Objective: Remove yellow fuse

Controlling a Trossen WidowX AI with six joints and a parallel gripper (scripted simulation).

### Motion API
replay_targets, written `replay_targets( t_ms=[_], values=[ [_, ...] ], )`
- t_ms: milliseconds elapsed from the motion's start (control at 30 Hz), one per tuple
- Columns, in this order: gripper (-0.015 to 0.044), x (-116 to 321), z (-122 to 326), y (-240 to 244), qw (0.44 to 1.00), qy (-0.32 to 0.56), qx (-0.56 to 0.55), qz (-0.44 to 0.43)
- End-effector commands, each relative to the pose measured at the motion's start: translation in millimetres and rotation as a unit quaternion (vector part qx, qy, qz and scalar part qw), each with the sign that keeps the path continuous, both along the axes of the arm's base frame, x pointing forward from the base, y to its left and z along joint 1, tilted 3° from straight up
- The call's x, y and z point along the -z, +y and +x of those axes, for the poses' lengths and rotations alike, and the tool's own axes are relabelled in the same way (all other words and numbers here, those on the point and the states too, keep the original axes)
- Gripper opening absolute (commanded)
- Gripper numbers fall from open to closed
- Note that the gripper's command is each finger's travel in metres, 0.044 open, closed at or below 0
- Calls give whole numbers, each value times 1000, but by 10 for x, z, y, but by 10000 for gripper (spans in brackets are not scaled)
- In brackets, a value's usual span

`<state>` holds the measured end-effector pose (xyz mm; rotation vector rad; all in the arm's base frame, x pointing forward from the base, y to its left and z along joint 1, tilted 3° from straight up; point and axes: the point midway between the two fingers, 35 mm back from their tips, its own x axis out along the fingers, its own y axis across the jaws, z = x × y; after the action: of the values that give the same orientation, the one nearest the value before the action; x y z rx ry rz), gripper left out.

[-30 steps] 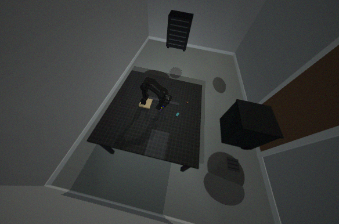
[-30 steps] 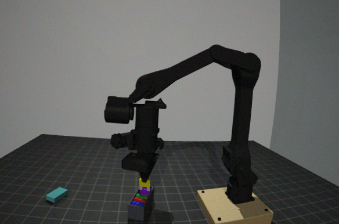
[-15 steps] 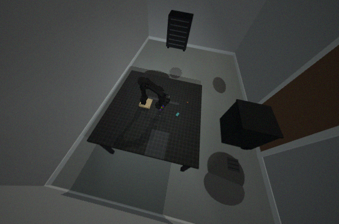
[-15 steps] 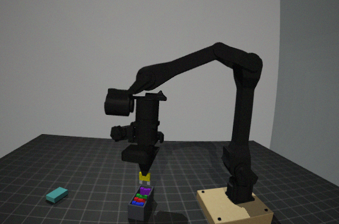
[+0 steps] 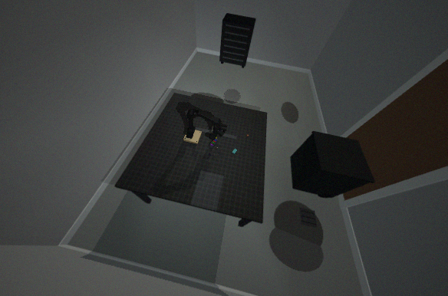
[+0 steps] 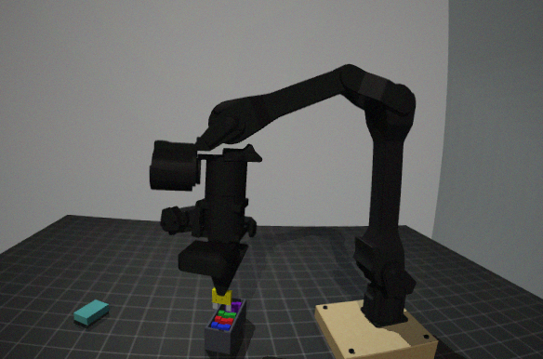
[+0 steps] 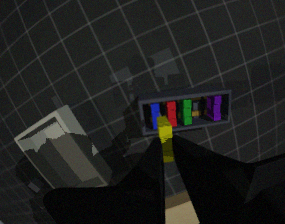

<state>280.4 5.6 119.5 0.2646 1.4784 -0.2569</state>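
Seen from the exterior view, a teal block (image 5: 234, 150) (image 6: 91, 312) lies at the far left on the dark gridded table (image 5: 172, 182) (image 6: 288, 268) (image 7: 93, 30), well apart from everything else. Right of it, the gripper (image 5: 210, 136) (image 6: 222, 292) (image 7: 165, 141) points down, its 2 fingers nearly together and pinching the yellow fuse (image 6: 221, 297) (image 7: 165, 129) by its upper part. That fuse is upright, out of its slot, with 2 pale prongs showing underneath. Below stands the fuse block (image 6: 218, 339) (image 7: 185, 95), a grey open-topped box; whether the fuse is directly over it or slightly to 1 side, I cannot tell. Further right, the black arm (image 5: 189, 123) (image 6: 307, 87) rises from a tan board (image 5: 196, 137) (image 6: 335, 324) (image 7: 182, 210).

Across the wrist view, the pale tray (image 7: 77, 117) comes first, well apart from the yellow fuse and partly behind a finger. Then 4 fuses sit in the block: blue (image 6: 220, 325) (image 7: 156, 116), red (image 6: 224, 319) (image 7: 171, 114), green (image 6: 227, 313) (image 7: 187, 112) and, past a wider gap, purple (image 6: 236, 305) (image 7: 215, 108).
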Motion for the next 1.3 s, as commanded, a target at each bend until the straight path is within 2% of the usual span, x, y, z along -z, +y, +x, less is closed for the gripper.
replay_targets(
  t_ms=[0,900,1267],
  values=[
    [0,-6,49,164,1000,1,1,-1],
    [0,11,-34,1584,1000,0,1,4],
    [0,116,-33,1623,1000,0,1,4]
  ],
)
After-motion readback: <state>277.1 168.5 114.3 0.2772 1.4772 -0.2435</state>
